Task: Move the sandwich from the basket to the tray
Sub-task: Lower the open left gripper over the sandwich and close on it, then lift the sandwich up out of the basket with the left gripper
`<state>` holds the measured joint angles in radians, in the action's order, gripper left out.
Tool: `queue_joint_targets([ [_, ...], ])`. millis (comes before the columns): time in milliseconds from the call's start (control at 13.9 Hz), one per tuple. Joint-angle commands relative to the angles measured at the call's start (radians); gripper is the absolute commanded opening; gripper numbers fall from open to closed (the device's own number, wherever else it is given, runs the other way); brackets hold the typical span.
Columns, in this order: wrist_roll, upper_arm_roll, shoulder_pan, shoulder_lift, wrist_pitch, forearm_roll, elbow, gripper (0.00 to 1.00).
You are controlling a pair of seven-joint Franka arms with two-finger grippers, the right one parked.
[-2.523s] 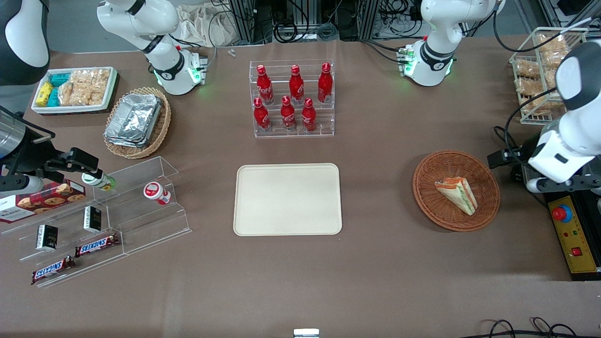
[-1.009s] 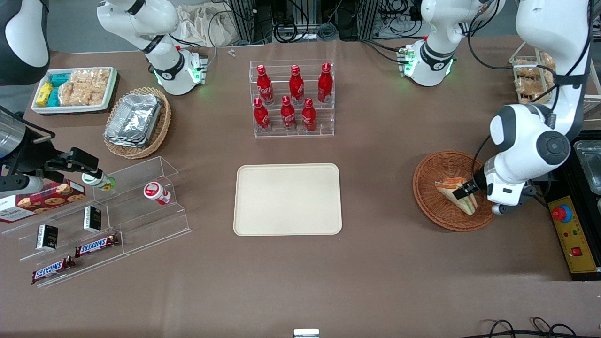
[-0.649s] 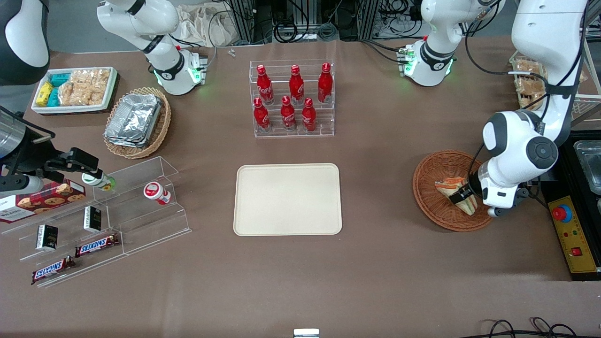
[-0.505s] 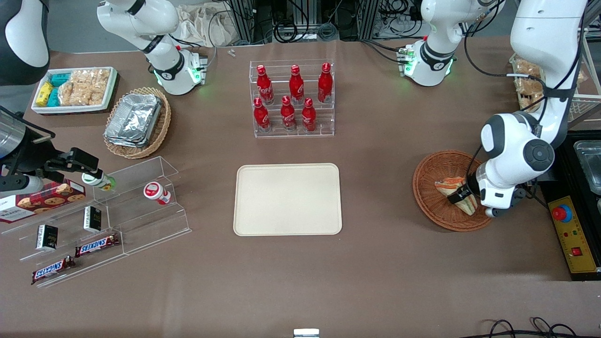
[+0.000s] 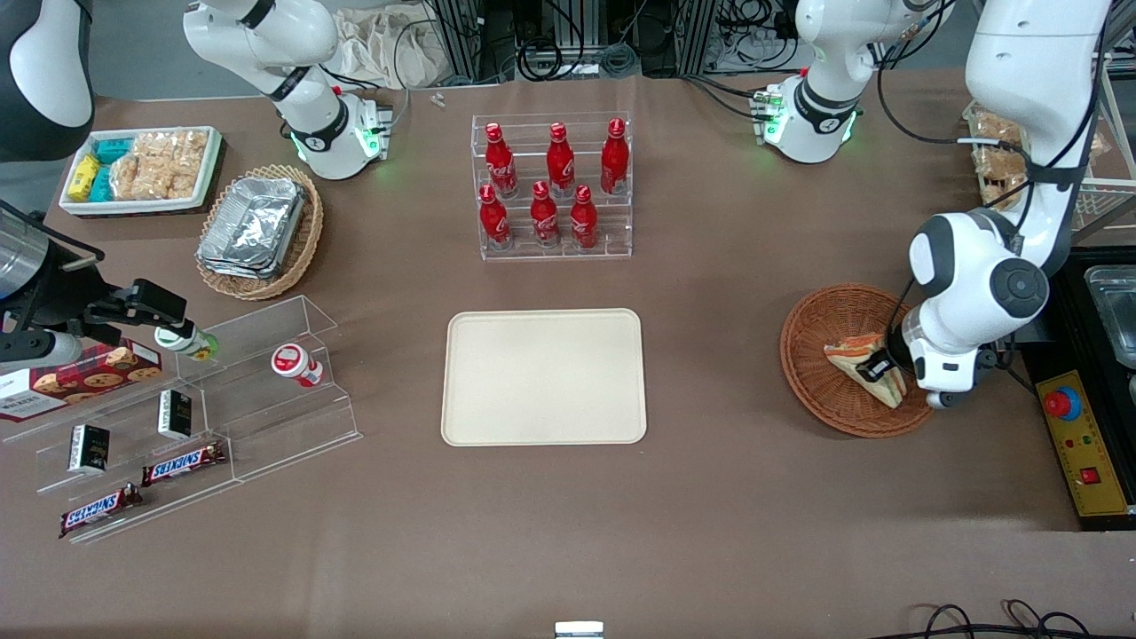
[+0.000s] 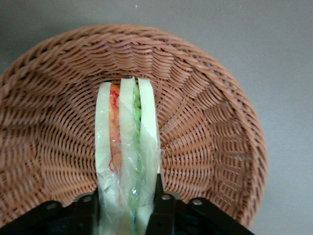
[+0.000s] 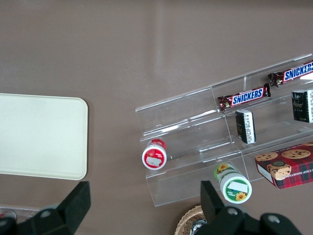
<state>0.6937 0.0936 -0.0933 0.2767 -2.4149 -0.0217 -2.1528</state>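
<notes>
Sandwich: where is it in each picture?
Front view: the sandwich lies in the basket, toward the working arm's end of the table, with the gripper shut on it.
Left wrist view: the sandwich stands edge-up between the fingers.
Right wrist view: not in it.
Shared landmark: the basket.
</notes>
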Motion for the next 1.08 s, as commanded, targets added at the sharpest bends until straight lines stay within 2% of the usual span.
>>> queue_joint_targets([
  [0,0.049,0.012,0.000,-0.123,0.190,-0.007,0.057,0.07],
  [216,0.055,0.015,0.003,-0.165,0.509,-0.009,0.267,0.07],
  [432,0.049,0.038,0.003,-0.151,0.800,-0.050,0.517,0.09],
  [721,0.024,0.136,0.003,-0.134,0.832,-0.063,0.574,0.12],
  [865,-0.054,0.191,0.012,-0.116,0.820,-0.057,0.576,0.17],
  [1009,-0.115,0.256,0.026,-0.096,0.781,-0.047,0.576,0.18],
])
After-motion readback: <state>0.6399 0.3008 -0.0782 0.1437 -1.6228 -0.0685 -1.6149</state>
